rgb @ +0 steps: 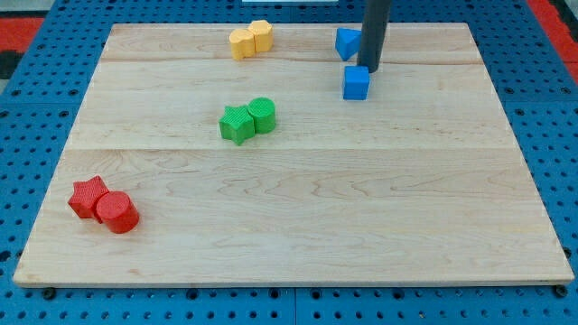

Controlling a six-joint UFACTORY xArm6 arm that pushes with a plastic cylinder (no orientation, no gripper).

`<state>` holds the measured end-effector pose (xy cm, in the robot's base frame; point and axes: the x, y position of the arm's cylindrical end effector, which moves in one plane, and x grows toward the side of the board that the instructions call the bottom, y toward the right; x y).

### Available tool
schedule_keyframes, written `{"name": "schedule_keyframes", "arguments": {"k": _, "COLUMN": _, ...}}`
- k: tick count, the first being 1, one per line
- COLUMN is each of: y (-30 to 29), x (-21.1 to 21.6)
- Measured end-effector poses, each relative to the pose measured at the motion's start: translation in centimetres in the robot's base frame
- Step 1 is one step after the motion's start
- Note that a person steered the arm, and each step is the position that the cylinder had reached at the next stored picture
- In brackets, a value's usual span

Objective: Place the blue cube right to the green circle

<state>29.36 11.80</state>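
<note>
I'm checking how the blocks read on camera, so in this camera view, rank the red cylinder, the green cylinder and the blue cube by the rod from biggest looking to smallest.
1. red cylinder, though it sits nearest the view's bottom, so closeness may inflate it.
2 and 3. green cylinder and blue cube look about alike; I won't rank them.
My tip is touching the cube's upper right edge.

Wooden board [298,226] on blue pegboard [36,90]

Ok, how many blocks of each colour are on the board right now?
Yellow: 2, a touching pair
Blue: 2, the blue cube and a second blue block
Green: 2, green star touching green circle
Red: 2, red star touching red cylinder
Total: 8
</note>
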Motion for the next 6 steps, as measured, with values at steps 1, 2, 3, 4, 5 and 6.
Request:
{"name": "schedule_keyframes", "arguments": {"k": 1, "y": 0.2, "x": 0.4}}
{"name": "schedule_keyframes", "arguments": {"k": 2, "y": -2.4, "x": 1.6}}
{"name": "schedule_keyframes", "arguments": {"k": 3, "y": -1.6, "x": 2.2}}
{"name": "schedule_keyframes", "arguments": {"k": 4, "y": 0.6, "x": 2.6}}
{"name": "schedule_keyframes", "arguments": {"k": 5, "y": -3.5, "x": 4.1}}
{"name": "schedule_keyframes", "arguments": {"k": 6, "y": -8.7, "x": 4.4}}
